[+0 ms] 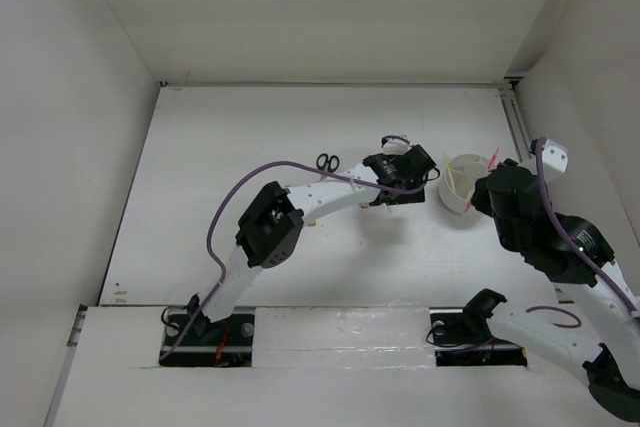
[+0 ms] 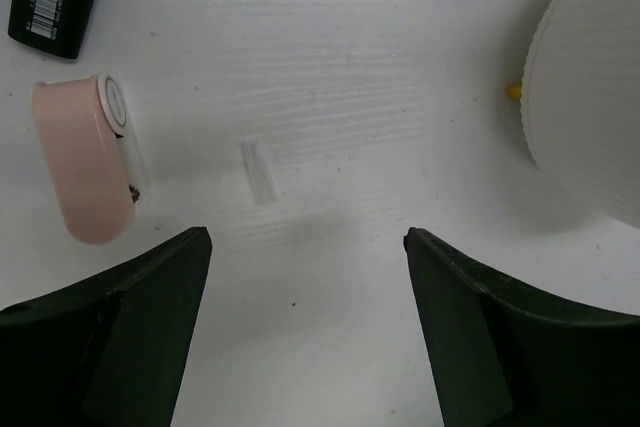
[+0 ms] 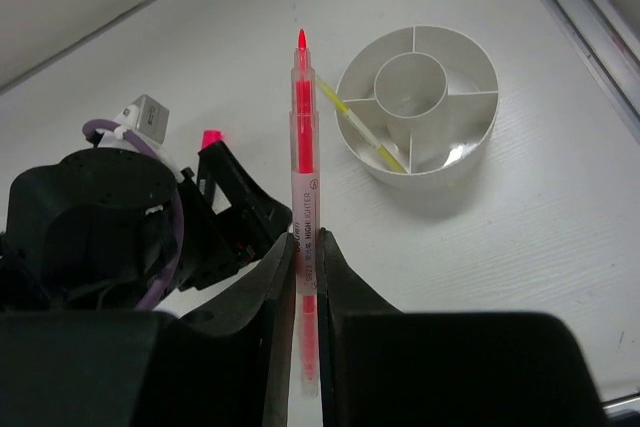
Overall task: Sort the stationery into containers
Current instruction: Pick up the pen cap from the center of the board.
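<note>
Binned in tub (image 3: 425, 169): yellow stick (image 3: 368, 131) only, apparently. Clamping red pen (image 3: 303, 127) in right gripper (image 3: 305, 242); left gripper (image 2: 305, 242) agape, empty. To sort: pink correction tape, scissors (image 1: 328, 161).

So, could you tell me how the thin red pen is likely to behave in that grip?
The thin translucent red plastic pen is probably stiff: it juts straight from the right claw. Pinched near its middle, it may pivot. Its slim round barrel would likely roll if laid down.
</note>
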Robot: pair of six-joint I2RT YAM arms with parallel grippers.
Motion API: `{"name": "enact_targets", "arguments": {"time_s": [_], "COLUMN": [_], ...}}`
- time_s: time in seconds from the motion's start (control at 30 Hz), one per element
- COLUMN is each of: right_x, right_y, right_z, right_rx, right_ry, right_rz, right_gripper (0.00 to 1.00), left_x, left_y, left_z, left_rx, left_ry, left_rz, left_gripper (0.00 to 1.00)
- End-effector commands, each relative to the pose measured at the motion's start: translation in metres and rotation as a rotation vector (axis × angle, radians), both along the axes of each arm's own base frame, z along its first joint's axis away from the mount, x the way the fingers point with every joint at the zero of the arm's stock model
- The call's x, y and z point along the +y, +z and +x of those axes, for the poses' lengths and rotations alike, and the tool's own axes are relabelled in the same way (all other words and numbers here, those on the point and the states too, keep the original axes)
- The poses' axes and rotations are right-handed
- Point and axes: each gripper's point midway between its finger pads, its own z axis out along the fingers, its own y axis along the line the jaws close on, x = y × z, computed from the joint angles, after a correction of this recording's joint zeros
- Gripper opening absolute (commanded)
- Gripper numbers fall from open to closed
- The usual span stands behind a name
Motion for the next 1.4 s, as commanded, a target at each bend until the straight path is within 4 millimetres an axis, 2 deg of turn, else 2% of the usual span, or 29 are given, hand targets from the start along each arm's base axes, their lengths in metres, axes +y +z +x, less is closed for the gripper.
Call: {"name": "enact_targets", "arguments": {"time_s": [0.0, 0.07, 0.1, 0.13, 0.2, 0.3, 0.47, 0.6, 0.7, 0.77, 0.8, 0.9, 0.97, 1.0, 1.07, 1.23, 1.37], "right_x": [0.001, 0.006, 0.007, 0.010, 0.013, 0.018, 0.020, 0.023, 0.025, 0.028, 0.028, 0.030, 0.031, 0.029, 0.030, 0.031, 0.033], "right_y": [0.004, 0.003, 0.001, 0.003, -0.004, -0.011, -0.010, -0.010, -0.013, -0.015, -0.013, -0.018, -0.014, -0.016, -0.014, -0.014, -0.015], "right_z": [-0.003, -0.004, -0.003, -0.001, -0.002, -0.002, -0.002, -0.002, -0.001, 0.000, 0.001, 0.000, -0.001, -0.002, -0.001, -0.002, -0.002], "right_rx": [-0.022, -0.025, -0.025, -0.031, -0.022, -0.006, -0.026, -0.031, -0.029, -0.026, -0.033, -0.021, -0.035, -0.038, -0.047, -0.052, -0.049], "right_ry": [0.039, 0.068, 0.068, 0.077, 0.098, 0.123, 0.136, 0.159, 0.171, 0.179, 0.183, 0.191, 0.199, 0.199, 0.199, 0.212, 0.220], "right_rz": [-0.010, -0.002, -0.002, 0.010, 0.002, -0.003, 0.011, 0.010, 0.006, 0.010, 0.005, 0.003, 0.018, 0.020, 0.026, 0.027, 0.031], "right_gripper": [0.00, 0.00, 0.00, 0.00, 0.00, 0.00, 0.00, 0.00, 0.00, 0.00, 0.00, 0.00, 0.00, 0.00, 0.00, 0.00, 0.00], "left_x": [-0.009, -0.010, -0.015, -0.016, -0.015, -0.008, -0.002, 0.002, 0.005, 0.007, 0.008, 0.008, 0.011, 0.012, 0.013, 0.017, 0.021], "left_y": [0.018, 0.011, 0.015, 0.008, 0.006, -0.004, -0.021, -0.021, -0.037, -0.037, -0.044, -0.048, -0.059, -0.057, -0.065, -0.066, -0.070], "left_z": [0.011, 0.014, 0.017, 0.018, 0.019, 0.020, 0.020, 0.022, 0.018, 0.022, 0.022, 0.021, 0.020, 0.019, 0.019, 0.016, 0.014], "left_rx": [-0.033, -0.037, -0.045, -0.040, -0.036, -0.034, -0.020, -0.026, -0.003, -0.003, 0.003, 0.008, 0.021, 0.022, 0.030, 0.041, 0.049], "left_ry": [0.051, 0.056, 0.056, 0.056, 0.072, 0.102, 0.133, 0.160, 0.155, 0.164, 0.164, 0.171, 0.171, 0.171, 0.170, 0.179, 0.178], "left_rz": [-0.044, -0.033, -0.046, -0.037, -0.021, 0.018, 0.054, 0.065, 0.091, 0.091, 0.102, 0.106, 0.132, 0.133, 0.151, 0.165, 0.182], "left_gripper": [0.74, 0.71, 0.67, 0.64, 0.58, 0.58, 0.58, 0.58, 0.57, 0.52, 0.51, 0.49, 0.48, 0.47, 0.44, 0.31, 0.31]}}
